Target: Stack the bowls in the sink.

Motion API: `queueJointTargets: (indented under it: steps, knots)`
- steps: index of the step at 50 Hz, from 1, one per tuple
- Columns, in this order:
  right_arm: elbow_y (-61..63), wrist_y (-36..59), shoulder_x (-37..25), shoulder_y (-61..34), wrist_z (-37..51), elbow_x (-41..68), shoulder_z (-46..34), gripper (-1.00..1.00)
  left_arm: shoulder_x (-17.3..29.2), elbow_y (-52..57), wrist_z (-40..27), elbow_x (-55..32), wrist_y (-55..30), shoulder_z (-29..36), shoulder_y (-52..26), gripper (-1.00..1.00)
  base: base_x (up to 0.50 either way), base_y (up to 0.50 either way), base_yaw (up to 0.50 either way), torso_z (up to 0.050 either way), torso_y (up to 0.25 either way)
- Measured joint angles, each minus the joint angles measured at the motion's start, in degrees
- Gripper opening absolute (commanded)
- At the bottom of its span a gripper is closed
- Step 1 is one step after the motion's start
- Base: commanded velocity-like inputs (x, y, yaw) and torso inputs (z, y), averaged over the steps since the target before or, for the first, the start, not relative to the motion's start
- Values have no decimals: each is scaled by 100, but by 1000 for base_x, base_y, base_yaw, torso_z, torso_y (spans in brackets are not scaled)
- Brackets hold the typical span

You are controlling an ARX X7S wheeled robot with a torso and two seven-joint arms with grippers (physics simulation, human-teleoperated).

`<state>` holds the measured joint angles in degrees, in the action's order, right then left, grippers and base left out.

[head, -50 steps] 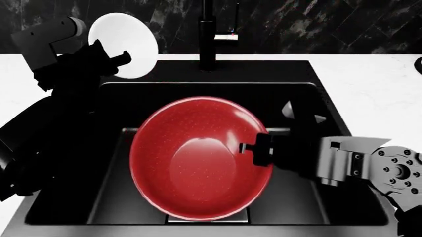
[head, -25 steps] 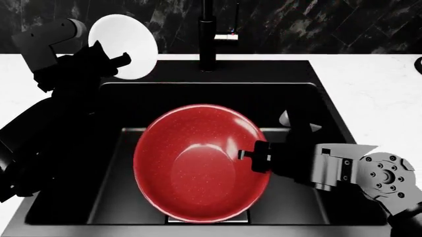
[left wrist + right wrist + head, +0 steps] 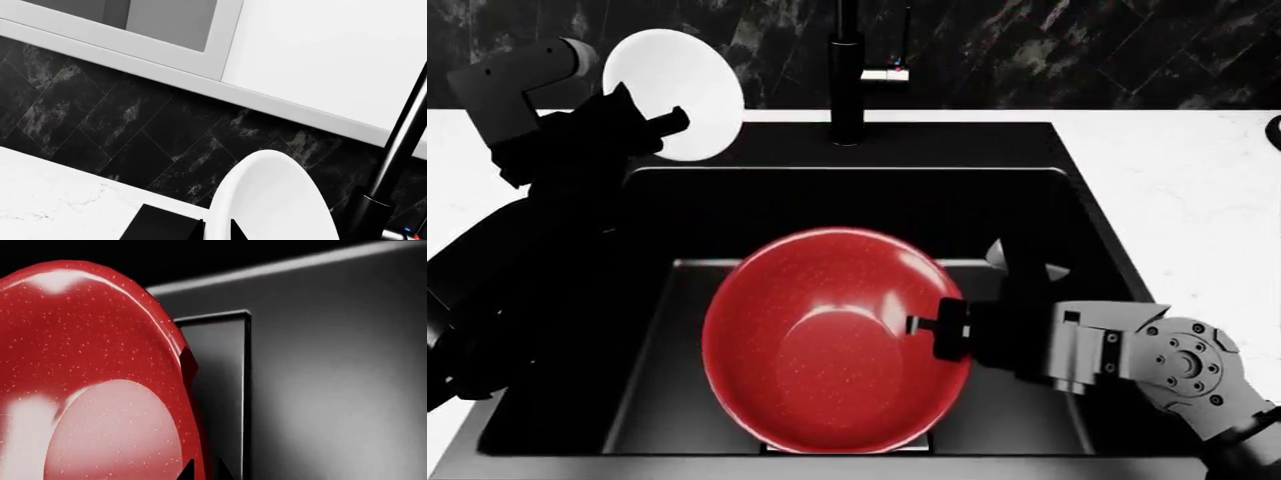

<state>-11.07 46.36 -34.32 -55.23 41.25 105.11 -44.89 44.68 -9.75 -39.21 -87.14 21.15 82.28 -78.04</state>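
The large speckled red bowl hangs low inside the black sink, tilted, with my right gripper shut on its right rim. The right wrist view shows that rim between the two dark fingertips, above the rectangular drain. The small white bowl is held on edge above the sink's back left corner, my left gripper shut on its rim. The left wrist view shows the white bowl clamped between the fingertips.
A black faucet rises behind the sink at the middle back. White marble counter surrounds the basin, with dark tiled wall behind. A dark object sits at the counter's far right edge.
The right gripper has lowered the red bowl deeper into the sink and slightly toward me. The left arm and white bowl have barely moved.
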Motion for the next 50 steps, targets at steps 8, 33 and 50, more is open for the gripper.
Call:
queueJointTargets:
  steps: [8,33,50]
  knots:
    - [-96,-62,42,73,-109,-72,-34,-100,1,0,-1,7,-8,-16,7,-100,0,0,0,0,0]
    - [-447,-145,191,191,-330,-288,-182,-100,22,41,-26,53,-31,-58,37,-100,0,0,0,0,1]
    - [-748,-101,304,190,-445,-425,-295,-100,24,46,-34,70,-60,-94,40,-100,0,0,0,0,1]
